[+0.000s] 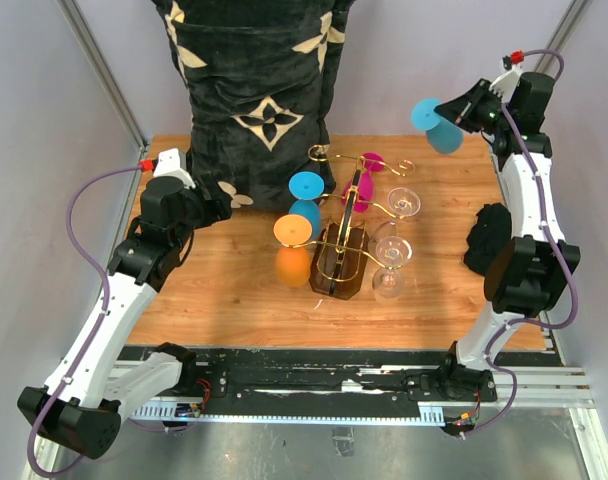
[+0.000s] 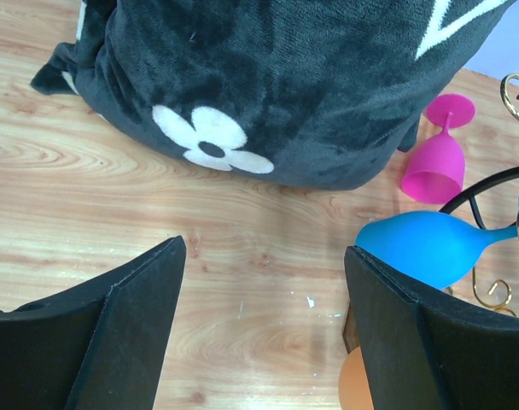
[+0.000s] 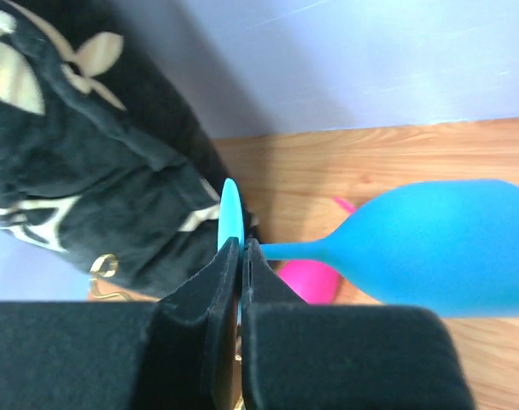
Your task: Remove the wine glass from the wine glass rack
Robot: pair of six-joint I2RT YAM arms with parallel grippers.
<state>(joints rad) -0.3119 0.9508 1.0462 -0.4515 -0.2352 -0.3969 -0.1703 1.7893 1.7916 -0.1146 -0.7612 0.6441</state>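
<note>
Top external: glass (image 1: 436, 124) was held up, well right of rack (image 1: 342, 258), upside down.
Right gripper (image 1: 458, 110): clenched on glass foot.
Left gripper (image 2: 266, 253): released.

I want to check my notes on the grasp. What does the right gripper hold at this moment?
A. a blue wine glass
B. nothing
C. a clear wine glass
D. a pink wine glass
A: the right gripper is shut on the thin foot of a blue wine glass, which it holds in the air, apart from the wine glass rack.
</note>
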